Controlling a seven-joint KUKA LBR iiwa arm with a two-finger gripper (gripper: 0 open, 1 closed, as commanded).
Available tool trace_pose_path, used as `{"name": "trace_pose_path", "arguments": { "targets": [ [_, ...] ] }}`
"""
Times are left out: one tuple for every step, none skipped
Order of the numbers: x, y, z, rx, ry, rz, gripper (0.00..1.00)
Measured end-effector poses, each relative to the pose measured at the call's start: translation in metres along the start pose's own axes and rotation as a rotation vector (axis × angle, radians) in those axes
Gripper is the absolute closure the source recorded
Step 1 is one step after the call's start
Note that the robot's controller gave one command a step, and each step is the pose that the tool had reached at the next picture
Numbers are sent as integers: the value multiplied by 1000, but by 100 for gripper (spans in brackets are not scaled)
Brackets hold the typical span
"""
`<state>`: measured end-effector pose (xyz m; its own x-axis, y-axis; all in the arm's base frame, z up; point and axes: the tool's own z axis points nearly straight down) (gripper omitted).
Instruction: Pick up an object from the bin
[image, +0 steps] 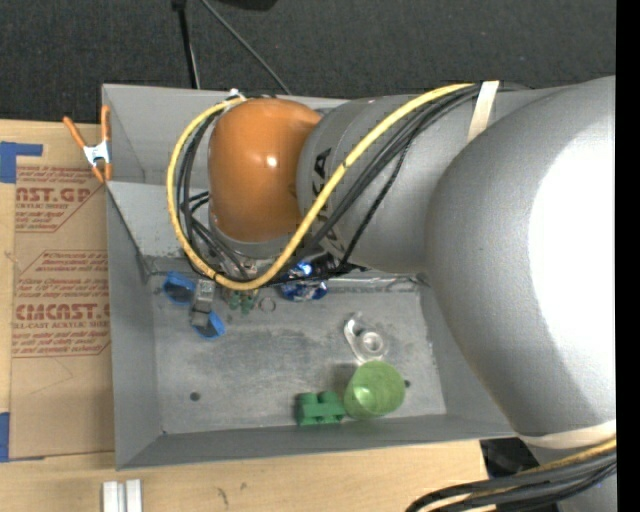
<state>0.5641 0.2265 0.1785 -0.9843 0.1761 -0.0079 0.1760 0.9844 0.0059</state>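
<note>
1. Camera view: the gripper (203, 300) hangs low near the back wall of the bin (135, 400), toward the view's left. Whether it is spread or pressed together I cannot tell. I would centre it over one thing, clear of the wall, before closing.
2. The nearest thing is a small blue piece (209, 324) just beside the gripper, angular and lying on the floor. A green block (320, 408) and a green ball (376, 389) sit side by side at the front.

This is looking like a robotics lab. A bulky grey robot arm (520, 250) trailing yellow and black cables (340, 180) is hanging over a grey metal bin (130, 330) sitting on a wooden desk (300, 475).
</note>
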Motion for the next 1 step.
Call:
{"name": "trace_pose_path", "arguments": {
  "targets": [
    [-14, 5, -46, 1, 2, 2, 100]
  ]
}}
